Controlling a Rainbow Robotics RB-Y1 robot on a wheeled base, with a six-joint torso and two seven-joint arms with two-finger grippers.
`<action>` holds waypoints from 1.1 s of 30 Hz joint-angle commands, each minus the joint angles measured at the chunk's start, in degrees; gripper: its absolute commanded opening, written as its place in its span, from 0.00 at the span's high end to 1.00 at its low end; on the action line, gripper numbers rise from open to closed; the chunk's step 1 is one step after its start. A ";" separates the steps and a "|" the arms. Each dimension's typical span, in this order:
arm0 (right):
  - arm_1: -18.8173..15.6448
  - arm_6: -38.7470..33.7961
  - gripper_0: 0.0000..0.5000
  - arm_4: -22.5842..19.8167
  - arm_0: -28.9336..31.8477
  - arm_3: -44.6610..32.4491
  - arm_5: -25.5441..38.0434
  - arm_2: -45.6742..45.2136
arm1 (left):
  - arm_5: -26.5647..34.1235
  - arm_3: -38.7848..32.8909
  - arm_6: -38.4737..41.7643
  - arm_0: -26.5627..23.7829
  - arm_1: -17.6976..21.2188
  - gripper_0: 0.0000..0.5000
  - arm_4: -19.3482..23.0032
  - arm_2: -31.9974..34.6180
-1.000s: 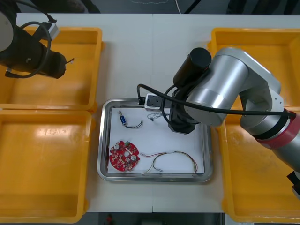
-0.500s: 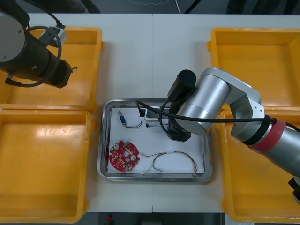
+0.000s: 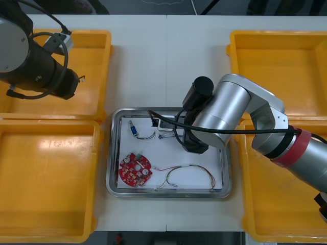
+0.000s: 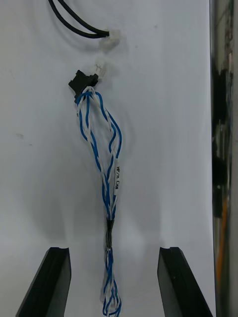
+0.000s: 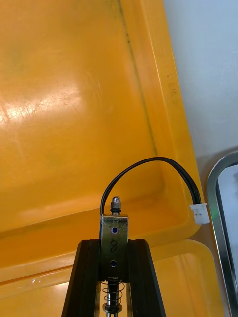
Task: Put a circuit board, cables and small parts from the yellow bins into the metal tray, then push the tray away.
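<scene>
Left wrist view: left jaws clench small metal part (image 5: 114,237); right wrist view: right jaws released, seemingly astride cable (image 4: 110,208).

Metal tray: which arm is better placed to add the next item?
Left. The left gripper is shut on a small metal part over a yellow bin; the right gripper is open, empty, over the tray.

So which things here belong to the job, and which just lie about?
Job: metal tray, circuit board, blue and white cable, red and yellow cable, yellow bins, left gripper over one holding small metal part, right gripper above tray.
Lying about: table.
</scene>
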 commanded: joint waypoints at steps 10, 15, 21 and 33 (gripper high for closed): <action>3.12 0.16 0.00 1.07 -2.01 -9.90 12.86 -5.16 | 0.53 -2.83 7.66 0.39 -0.56 1.00 0.09 1.47; 5.40 -0.01 0.00 1.51 -1.92 -14.39 21.56 -9.99 | 0.53 -4.94 12.14 0.30 -0.56 1.00 0.01 -1.17; 5.67 -0.72 0.00 1.42 -1.21 -21.07 23.20 -17.38 | 0.62 -8.19 18.82 -0.14 -0.92 1.00 0.09 -6.35; -2.24 -15.92 0.00 -6.05 7.66 -32.32 23.20 -35.04 | -1.49 -9.33 34.99 -5.24 -3.99 1.00 -0.70 -21.82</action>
